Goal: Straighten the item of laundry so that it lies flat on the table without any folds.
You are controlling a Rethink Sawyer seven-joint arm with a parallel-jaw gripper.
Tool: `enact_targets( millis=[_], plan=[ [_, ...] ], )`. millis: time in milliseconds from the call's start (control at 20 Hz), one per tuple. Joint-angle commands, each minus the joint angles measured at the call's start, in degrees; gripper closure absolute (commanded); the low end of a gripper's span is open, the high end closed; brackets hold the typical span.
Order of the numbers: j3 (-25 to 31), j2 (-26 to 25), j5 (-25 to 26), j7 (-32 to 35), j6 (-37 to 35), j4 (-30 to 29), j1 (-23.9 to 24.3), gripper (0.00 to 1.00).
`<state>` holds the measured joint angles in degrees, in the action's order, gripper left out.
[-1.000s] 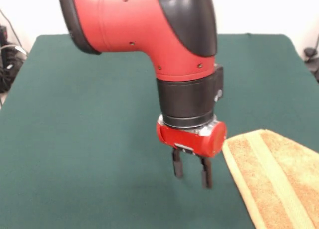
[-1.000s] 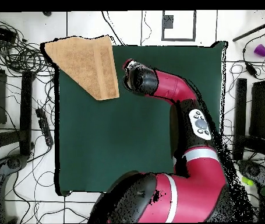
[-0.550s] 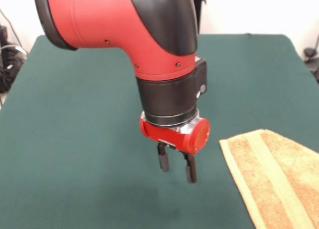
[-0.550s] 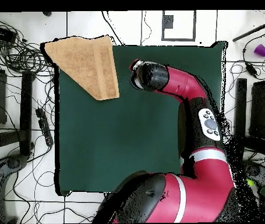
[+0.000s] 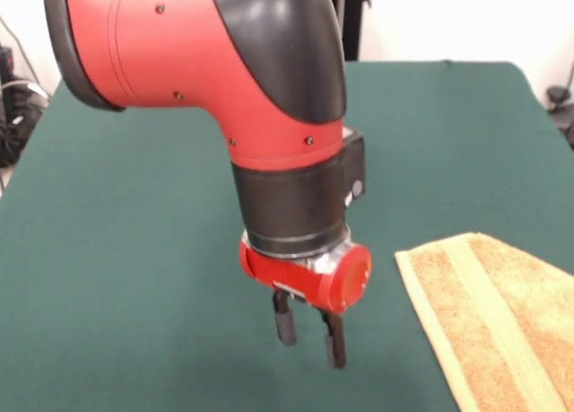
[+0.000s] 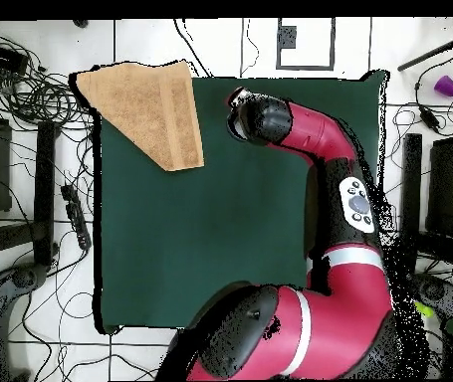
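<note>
**End effector hanging empty beside the towel at the surface's corner**

You are looking at a dark green felt-like surface (image 5: 134, 250) that is filling most of both views. In the overhead view, a pale tiled floor (image 6: 220, 45) is surrounding it, with cables (image 6: 31, 90) trailing along one side and a small purple cup (image 6: 446, 85) sitting off a far corner.

The orange-yellow terry towel (image 5: 502, 313) is lying at one corner of the surface, spread flat as far as you can see. In the overhead view its long axis is running diagonally (image 6: 145, 104), and one end is reaching out past the surface's edge. A smoother woven band (image 5: 489, 309) is running along near its short end.

The end effector (image 5: 309, 329) is hanging well above bare felt, near the towel's short edge but apart from it. Its two dark fingers (image 5: 284, 322) are standing wide apart, gripping nothing. The red and black arm (image 6: 320, 149) is reaching across from the opposite side. The rest of the green surface is giving you open room.
</note>
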<state>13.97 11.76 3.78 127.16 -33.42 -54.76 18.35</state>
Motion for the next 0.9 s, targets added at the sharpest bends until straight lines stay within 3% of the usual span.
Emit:
enact_targets(
  millis=[50,250,450,700,900],
  plan=[
    [10.2,-6.0,-6.5,2.7,-4.3,6.5,-5.4,0.0],
    [7.8,-7.1,-7.0,7.0,0.2,8.7,-9.7,0.0],
    [5.3,-5.5,-7.2,8.0,-0.1,6.6,-12.7,0.0],
    [5.8,2.6,-8.3,7.0,0.1,-4.1,-12.3,0.0],
    [8.6,10.0,-9.6,3.2,-1.1,-13.0,-8.6,0.0]
  ],
)
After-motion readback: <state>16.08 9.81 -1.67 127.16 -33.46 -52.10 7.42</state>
